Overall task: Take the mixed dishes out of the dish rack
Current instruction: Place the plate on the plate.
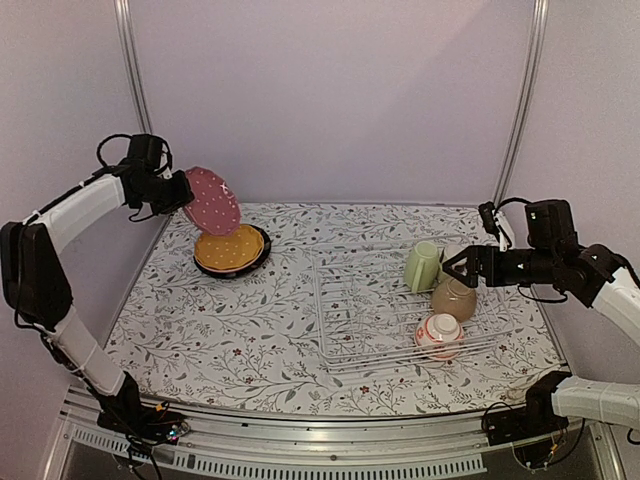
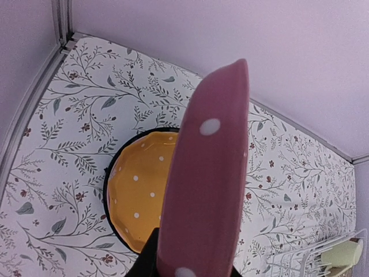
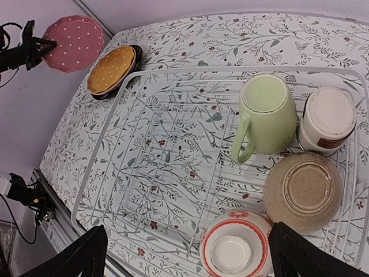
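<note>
Maroon dotted plate (image 1: 211, 200), glossy and scallop-rimmed, above round orange plate (image 1: 230, 247).

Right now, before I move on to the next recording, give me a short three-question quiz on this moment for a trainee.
1. True or false: the maroon dotted plate lies flat on the orange plate.
2. How many dishes sit in the dish rack? A two, B four, C six.
3. Fill in: the right tool, over the rack, is ____ (open or shut).

Key
1. False: the left tool holds it tilted in the air.
2. B: pale green cup, small grey-white cup, tan bowl, white-and-red patterned bowl.
3. Open.
</note>
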